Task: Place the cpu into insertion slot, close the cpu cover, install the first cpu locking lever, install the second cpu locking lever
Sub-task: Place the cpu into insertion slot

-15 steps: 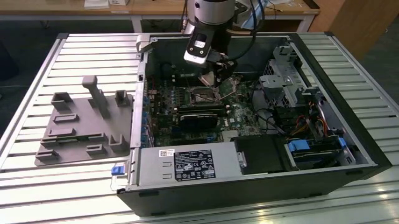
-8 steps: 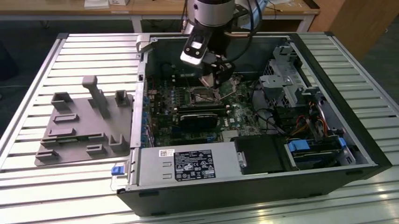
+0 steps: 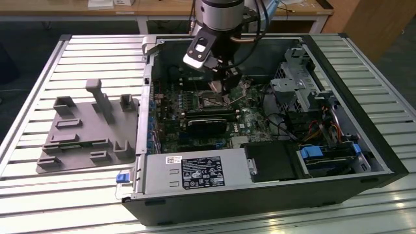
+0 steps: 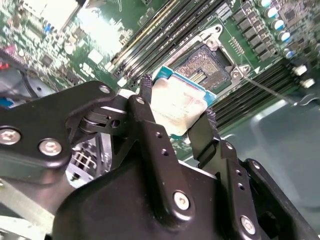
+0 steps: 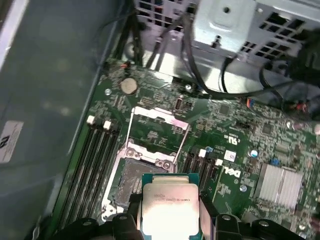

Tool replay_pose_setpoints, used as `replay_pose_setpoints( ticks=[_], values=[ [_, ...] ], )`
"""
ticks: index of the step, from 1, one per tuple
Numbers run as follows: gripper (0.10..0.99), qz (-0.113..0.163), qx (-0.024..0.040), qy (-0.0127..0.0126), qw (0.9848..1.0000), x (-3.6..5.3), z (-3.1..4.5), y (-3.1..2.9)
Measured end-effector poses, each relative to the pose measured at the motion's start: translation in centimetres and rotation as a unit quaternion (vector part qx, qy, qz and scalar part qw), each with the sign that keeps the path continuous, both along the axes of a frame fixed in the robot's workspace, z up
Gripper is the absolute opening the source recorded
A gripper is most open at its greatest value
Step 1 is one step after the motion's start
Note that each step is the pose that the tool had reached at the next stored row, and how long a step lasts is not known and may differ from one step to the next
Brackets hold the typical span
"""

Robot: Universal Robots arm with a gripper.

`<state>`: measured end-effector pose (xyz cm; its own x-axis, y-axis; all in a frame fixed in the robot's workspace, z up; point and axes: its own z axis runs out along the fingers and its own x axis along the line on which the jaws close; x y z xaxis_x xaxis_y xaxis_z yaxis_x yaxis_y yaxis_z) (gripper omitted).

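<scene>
The hand [image 4: 178, 100] pinches the chip [image 4: 175, 109] by two opposite edges, one black finger [image 4: 150, 125] on each side, with the silver top facing the camera in both wrist views. The chip [image 5: 170, 205] sits right at the fingertips, between them, and hangs over one edge of the square socket [image 5: 136, 181], not seated in it. Much of the dark pin field of the socket [image 4: 202, 67] lies bare just past the chip. The silvery cover [image 5: 159, 118] is swung up and away from the socket. Long memory slots [image 5: 92, 160] run beside the socket. In the exterior view the hand [image 3: 227, 90] reaches down into the open computer case [image 3: 364, 161], which lies on a slatted metal counter [image 3: 85, 48] near a grey parts tray [image 3: 78, 151].
</scene>
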<state>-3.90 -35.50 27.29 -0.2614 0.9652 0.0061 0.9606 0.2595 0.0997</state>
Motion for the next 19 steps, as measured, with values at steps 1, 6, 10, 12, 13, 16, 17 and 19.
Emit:
replay_pose_setpoints(
  ticks=[1,6,10,12,13,16,17,19],
  values=[
    [0.541,-0.009,0.0,0.0,1.0,0.0,-0.07,0.0],
    [0.541,-0.054,0.0001,0.0,0.9985,0.0,-0.42,0.0],
    [0.541,-0.088,0.0014,0.0001,0.9961,0.0,-0.74,0.0],
    [0.541,-0.103,0.0023,0.0001,0.9946,0.0,-0.91,0.0],
    [0.541,-0.111,0.0024,0.0002,0.9938,0.0,-1.02,0.0],
    [0.541,-0.132,0.0025,0.0001,0.9912,0.0,-1.34,0.0],
    [0.541,-0.138,0.0025,0.0001,0.9905,0.0,-1.44,0.01],
    [0.541,-0.147,0.0026,-0.0001,0.9892,-0.02,-1.65,0.03]
  ],
)
